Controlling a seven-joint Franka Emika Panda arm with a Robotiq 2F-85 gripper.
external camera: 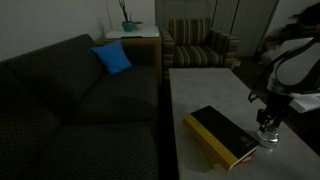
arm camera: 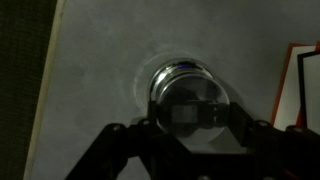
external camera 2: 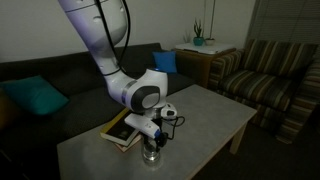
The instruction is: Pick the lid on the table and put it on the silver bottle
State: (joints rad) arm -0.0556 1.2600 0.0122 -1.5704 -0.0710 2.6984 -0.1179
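The silver bottle (external camera: 268,139) (external camera 2: 151,154) stands on the pale speckled table (external camera: 205,85) (external camera 2: 205,115), close to a black-and-yellow book. My gripper (external camera: 266,126) (external camera 2: 155,139) hangs straight above it, pointing down. In the wrist view the gripper (arm camera: 190,112) is shut on a round disc, the lid (arm camera: 188,92), which sits over the bottle's shiny rim (arm camera: 180,67). The dark fingers hold the lid at its two sides. Whether the lid rests on the bottle or hovers just above it does not show.
The black-and-yellow book (external camera: 222,135) (external camera 2: 122,130) (arm camera: 300,90) lies beside the bottle. A dark sofa (external camera: 70,100) runs along the table, with a striped armchair (external camera: 200,45) beyond the table's far end. The table edge (arm camera: 50,90) is near.
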